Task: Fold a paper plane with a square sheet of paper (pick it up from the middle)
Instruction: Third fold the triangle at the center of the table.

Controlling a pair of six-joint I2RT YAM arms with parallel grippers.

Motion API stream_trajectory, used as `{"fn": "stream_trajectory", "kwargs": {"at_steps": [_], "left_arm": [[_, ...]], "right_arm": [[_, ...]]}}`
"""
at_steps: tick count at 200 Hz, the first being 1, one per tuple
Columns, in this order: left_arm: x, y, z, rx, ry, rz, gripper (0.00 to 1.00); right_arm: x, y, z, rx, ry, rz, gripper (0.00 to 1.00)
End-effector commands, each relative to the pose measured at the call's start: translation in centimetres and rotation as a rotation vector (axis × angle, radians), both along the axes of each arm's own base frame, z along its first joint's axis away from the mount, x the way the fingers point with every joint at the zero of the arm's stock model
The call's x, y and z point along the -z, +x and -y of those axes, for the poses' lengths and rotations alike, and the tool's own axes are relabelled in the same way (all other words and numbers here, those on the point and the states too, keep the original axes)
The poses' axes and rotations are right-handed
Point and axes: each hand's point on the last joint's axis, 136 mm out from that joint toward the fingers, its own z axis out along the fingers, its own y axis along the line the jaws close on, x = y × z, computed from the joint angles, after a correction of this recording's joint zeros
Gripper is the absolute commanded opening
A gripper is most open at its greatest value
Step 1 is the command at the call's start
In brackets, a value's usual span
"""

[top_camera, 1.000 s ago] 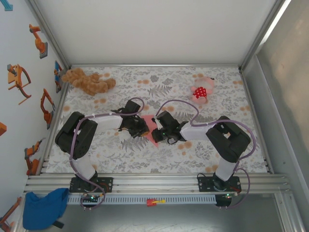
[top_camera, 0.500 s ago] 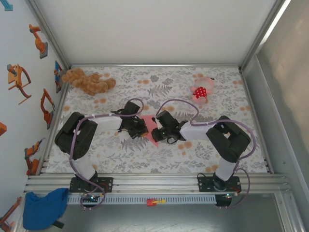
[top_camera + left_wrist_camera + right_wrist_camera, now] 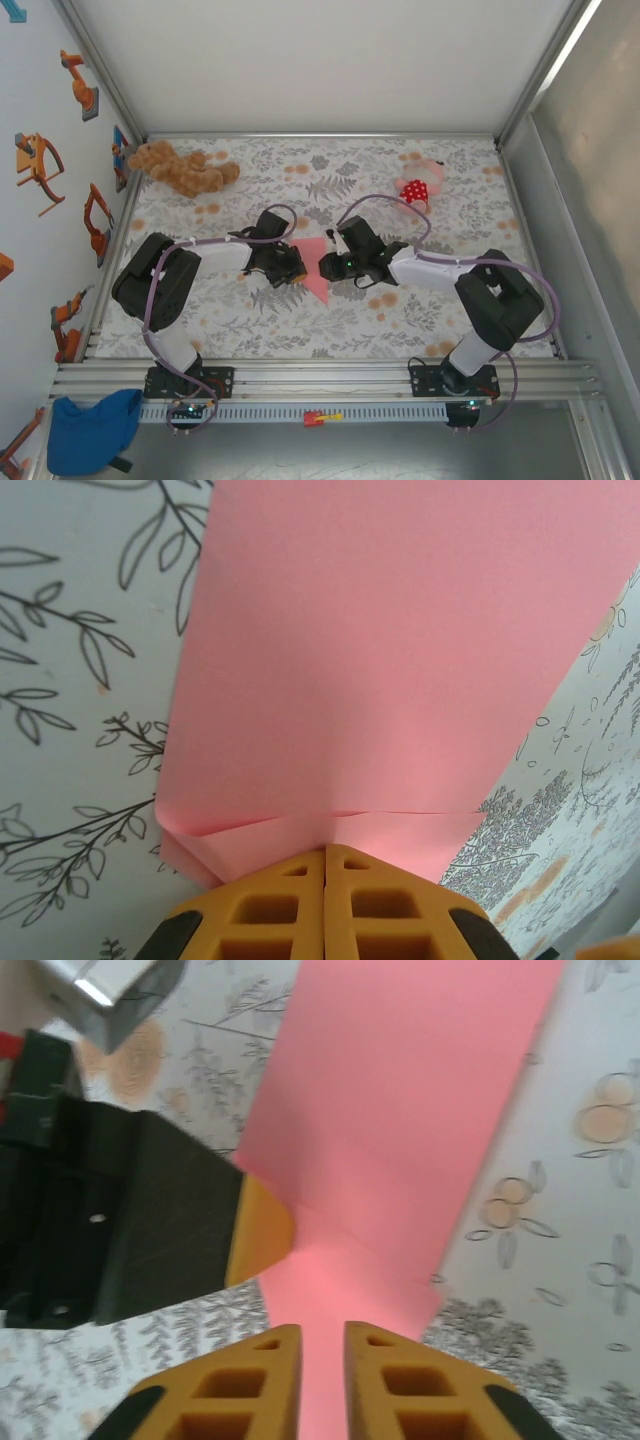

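**Paper (image 3: pixel 400 650): handling properties and grip points**

**Pincer state.** The left pincer (image 3: pixel 325 865) is clamped: its pads meet with no gap, and the paper edge is held between them. A folded flap at that edge shows as a second layer. The right pincer (image 3: pixel 322 1350) has its jaws a narrow gap apart. Pink sheet shows in the gap, and from the wrist view the jaws straddle the paper's near end without pinching it.

**Position.** In the top view the paper (image 3: pixel 314 272) is at the middle of the surface (image 3: pixel 420 320). It lies between the left pincer (image 3: pixel 293 268) and the right pincer (image 3: pixel 326 266), which are close together on either side of it. It is already folded narrower and tapers toward the near edge. Whether its far part rests on the surface cannot be told.

**Handling (judgement).**
- Weight: very light, so a light clamp should carry it.
- Stiffness: thin and limp. An unsupported span is likely to droop, while folded layers will be stiffer.
- Friction: smooth, so it may slide between the pads if the clamp is loose.
- Fragility: any stray bend becomes a permanent crease, and the sheet may tear if the two pincers pull apart.

**Where to take hold (judgement).** Grip at an edge over doubled layers, close to the crease being worked. Support the opposite side with the second pincer and leave slack between the two.
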Motion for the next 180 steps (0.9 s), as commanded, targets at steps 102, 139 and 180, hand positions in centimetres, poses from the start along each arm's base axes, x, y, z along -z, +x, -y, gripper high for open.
{"fn": "stream_trajectory", "kwargs": {"at_steps": [102,139,180], "left_arm": [[-1.0,-0.3,-0.3,0.007,0.005,0.035,0.12],[-1.0,-0.4,-0.5,0.005,0.011,0.034,0.12],[-0.3,-0.7,-0.8,0.003,0.031,0.02,0.12]], "right_arm": [[2.9,-3.0,-3.4,-0.172,0.078,-0.147,0.05],[3.5,-3.1,-3.5,-0.18,0.069,-0.159,0.05],[4.1,-3.1,-3.4,-0.179,0.05,-0.166,0.05]]}}
